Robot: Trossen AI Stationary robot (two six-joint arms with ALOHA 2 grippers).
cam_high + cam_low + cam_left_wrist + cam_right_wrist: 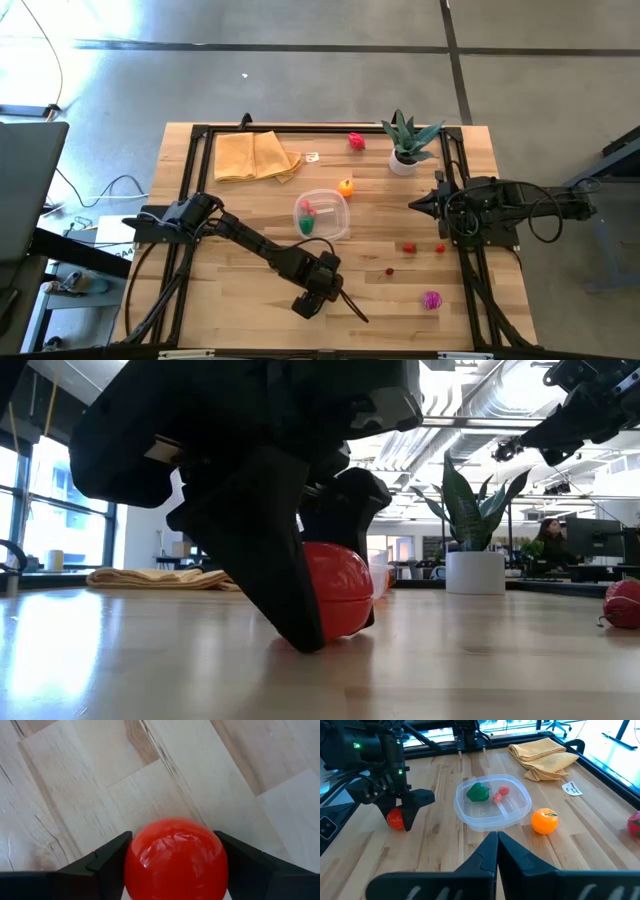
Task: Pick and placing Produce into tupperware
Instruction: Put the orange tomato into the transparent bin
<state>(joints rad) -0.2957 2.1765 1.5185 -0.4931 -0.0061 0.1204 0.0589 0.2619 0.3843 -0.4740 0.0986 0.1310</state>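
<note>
L gripper (175, 870) on table (75, 780) – fingers (107, 865) part-open, pressed on both sides of red ball (175, 857). R gripper (496, 851) – fingers fully closed, holding nothing.

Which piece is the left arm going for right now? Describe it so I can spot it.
Start at the clear tupperware mid-table, then follow the left arm toward the table's near edge. Between the left gripper's fingers sits a glossy red ball-shaped fruit, on the wood, bigger than the small red bits lying loose elsewhere.
</note>
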